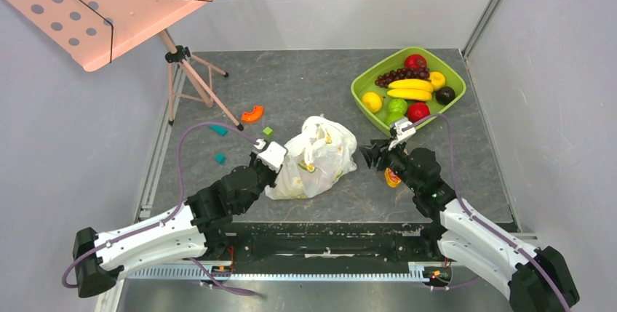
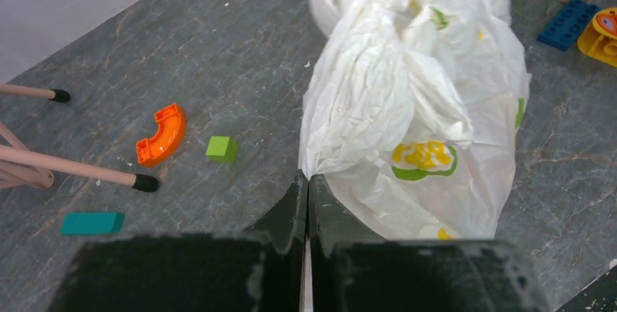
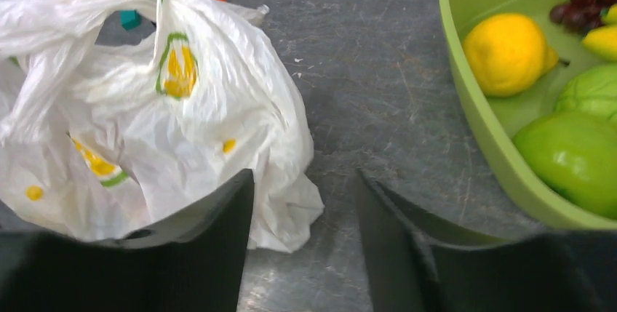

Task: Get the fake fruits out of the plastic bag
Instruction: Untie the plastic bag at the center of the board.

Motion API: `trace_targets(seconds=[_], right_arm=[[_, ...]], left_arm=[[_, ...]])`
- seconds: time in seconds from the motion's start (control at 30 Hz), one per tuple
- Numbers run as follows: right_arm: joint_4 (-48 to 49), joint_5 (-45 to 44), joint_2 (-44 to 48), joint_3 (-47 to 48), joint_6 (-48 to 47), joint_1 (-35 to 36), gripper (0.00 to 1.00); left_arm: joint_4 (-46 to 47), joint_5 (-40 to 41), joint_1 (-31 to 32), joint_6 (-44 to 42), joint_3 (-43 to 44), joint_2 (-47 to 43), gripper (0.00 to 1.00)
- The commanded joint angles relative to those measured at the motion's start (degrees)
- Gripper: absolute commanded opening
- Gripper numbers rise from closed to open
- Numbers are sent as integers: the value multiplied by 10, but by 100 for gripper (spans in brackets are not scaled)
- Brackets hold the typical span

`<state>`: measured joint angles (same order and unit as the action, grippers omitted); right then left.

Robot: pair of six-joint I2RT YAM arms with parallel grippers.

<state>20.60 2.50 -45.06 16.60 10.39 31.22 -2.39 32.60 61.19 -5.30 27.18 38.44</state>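
Plastic bag point(image 1: 314, 158), crumpled and white, lies near the middle of the surface point(image 1: 313, 79), toward its near edge. Left pincer point(image 2: 306, 181) is closed on a fold at the bag's left side; right pincer point(image 3: 304, 177) stands wide, just beside the bag's right side. A green tray point(image 3: 451, 79) sits in the far right corner.

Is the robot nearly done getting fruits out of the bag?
Yes, it seems. Bananas and grapes lie in the green tray. The left end effector pinches the plastic bag; the right end effector is open beside it. The bag looks limp, no fruit seen in it, so emptying seems done.
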Motion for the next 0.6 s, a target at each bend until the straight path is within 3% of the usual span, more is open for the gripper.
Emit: trace_targets(seconds=[0.0,0.13,0.57], right_arm=[[53,51,16,-8,-70,-3,66],[35,133,20,30,-135,-3,83],[-195,348,-53,189,-418,-3,85]], left_arm=[[54,-32,-4,-49,-6,-16,2],[47,-66,-3,-77,2,-8,2],[28,-164,-3,-159,27,7,2]])
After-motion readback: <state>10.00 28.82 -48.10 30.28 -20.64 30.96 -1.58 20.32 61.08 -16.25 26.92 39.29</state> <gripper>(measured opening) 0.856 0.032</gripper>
